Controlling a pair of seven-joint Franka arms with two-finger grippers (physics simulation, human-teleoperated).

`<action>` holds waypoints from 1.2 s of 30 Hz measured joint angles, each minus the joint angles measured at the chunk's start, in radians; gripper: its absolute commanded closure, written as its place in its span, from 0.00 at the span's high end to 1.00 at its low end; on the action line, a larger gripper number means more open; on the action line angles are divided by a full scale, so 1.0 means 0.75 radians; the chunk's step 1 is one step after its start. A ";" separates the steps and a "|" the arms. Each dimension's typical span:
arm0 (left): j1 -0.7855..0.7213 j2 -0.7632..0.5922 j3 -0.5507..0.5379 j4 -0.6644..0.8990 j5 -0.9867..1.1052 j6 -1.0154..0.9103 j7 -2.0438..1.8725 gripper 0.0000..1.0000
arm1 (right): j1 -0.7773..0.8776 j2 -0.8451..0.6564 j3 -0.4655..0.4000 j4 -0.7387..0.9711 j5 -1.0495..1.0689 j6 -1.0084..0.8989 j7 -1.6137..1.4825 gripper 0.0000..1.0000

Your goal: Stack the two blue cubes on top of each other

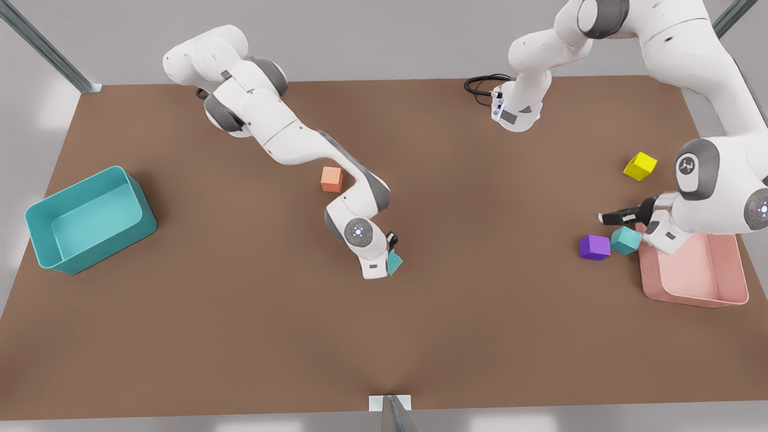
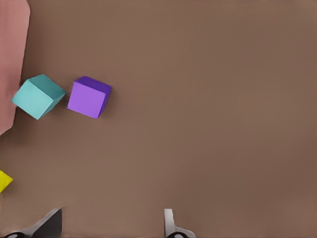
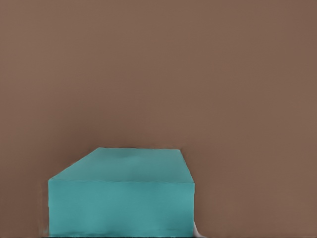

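One blue cube [image 1: 394,263] sits tilted at the tip of my right gripper [image 1: 392,252], which is shut on it near the table's middle. In the right wrist view this cube [image 3: 121,193] looms close over bare table. The other blue cube [image 1: 626,240] rests on the table at the front view's right, touching the pink tray's corner. My left gripper [image 1: 621,216] hovers just above and behind it, open and holding nothing. The left wrist view shows its gripper [image 2: 110,225] with fingers spread, well apart from that cube [image 2: 38,96].
A purple cube [image 1: 594,247] [image 2: 89,97] lies right beside the resting blue cube. The pink tray [image 1: 696,298] [image 2: 12,59] is at the front view's right, a yellow cube [image 1: 639,165] behind it. An orange cube [image 1: 331,179] and a teal bin [image 1: 75,183] are further left.
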 measured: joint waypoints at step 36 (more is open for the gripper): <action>0.117 0.223 0.262 -0.525 -0.041 1.043 -0.620 1.00 | -0.727 -0.993 -0.054 -0.037 -0.318 -1.247 0.118 1.00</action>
